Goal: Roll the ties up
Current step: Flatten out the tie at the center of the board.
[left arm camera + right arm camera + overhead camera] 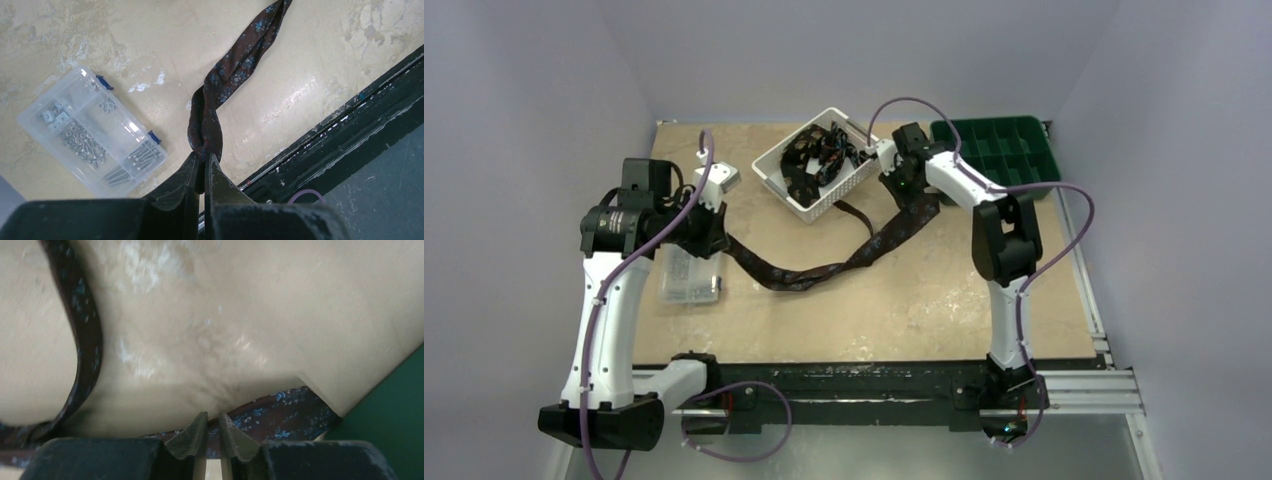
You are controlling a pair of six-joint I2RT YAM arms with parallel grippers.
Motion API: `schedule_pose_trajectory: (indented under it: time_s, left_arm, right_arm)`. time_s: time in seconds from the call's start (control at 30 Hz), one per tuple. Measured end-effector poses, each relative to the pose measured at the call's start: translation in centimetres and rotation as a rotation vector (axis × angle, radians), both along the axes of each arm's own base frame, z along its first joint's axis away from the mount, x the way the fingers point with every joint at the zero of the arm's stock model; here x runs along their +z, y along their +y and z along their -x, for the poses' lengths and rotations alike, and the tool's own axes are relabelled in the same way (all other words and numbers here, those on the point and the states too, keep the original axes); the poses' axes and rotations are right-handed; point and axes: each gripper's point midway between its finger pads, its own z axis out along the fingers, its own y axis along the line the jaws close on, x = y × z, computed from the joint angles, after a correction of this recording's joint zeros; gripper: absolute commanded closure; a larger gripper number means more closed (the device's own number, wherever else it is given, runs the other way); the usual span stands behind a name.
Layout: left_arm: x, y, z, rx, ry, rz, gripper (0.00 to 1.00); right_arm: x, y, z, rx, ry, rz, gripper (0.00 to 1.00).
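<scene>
One long dark tie (pixel 804 275) with small bluish marks sags across the table between my two arms. My left gripper (pixel 714 232) is shut on its folded middle, and in the left wrist view the fabric is pinched between that gripper's (pixel 204 159) closed tips. My right gripper (pixel 916 195) is at the tie's wide end (pixel 280 412), low over the table. In the right wrist view the jaws of the gripper (pixel 213 419) stand nearly together with the fabric edge between them. More ties (pixel 819 155) lie bundled in a white basket (pixel 776 185).
A clear plastic organizer (pixel 689 278) of screws and nuts lies by the left arm, close to the held tie. A green compartment tray (pixel 1044 165) sits at the back right, just beside the right gripper. The black front rail (pixel 350 115) borders the table.
</scene>
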Motion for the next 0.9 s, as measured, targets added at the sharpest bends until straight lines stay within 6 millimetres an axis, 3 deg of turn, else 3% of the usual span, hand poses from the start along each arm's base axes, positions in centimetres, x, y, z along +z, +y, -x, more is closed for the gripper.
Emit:
schedule_pose_trajectory:
  time_s: [0.1,0.2,0.33,0.4,0.5,0.57,0.7,0.8,0.9]
  left_arm:
    - [-0.1,0.0,0.0,-0.019,-0.005,-0.010,1.00]
    - [-0.4,0.1,-0.1,-0.040,0.011,-0.022,1.00]
    - [-0.8,0.1,-0.9,-0.037,0.074,-0.002,1.00]
    - [-1.0,-0.1,-1.5,-0.036,0.099,0.015,1.00]
    - [-0.7,-0.5,-2.0,-0.041,0.111,0.044,1.00]
    - [0.1,-0.8,-2.0,-0.037,0.105,0.064,1.00]
    - [2.2,-1.4,-1.9,-0.036,0.068,0.099,1.00]
    - [2.7,-1.5,-1.9,-0.036,0.063,0.110,1.00]
    - [2.6,-1.6,-1.6,-0.032,0.081,0.118,1.00]
  right_arm:
    - [0.6,-1.4,2.1,0.081,0.064,-0.011,0.72]
    - [2.3,-3.5,6.2,0.250,0.102,-0.025,0.41]
    - [5.5,-4.5,9.2,0.476,0.015,-0.037,0.18]
    - [7.3,-3.1,9.1,0.600,-0.072,-0.060,0.14]
    - [8.8,0.7,8.6,0.789,-0.185,-0.095,0.12]
    - [8.8,3.6,9.1,0.925,-0.230,-0.112,0.12]
    - [7.5,7.8,12.2,1.215,-0.256,-0.118,0.10]
    - [5.9,8.5,14.9,1.399,-0.240,-0.100,0.09]
    - [4.2,7.5,16.2,1.528,-0.203,-0.066,0.09]
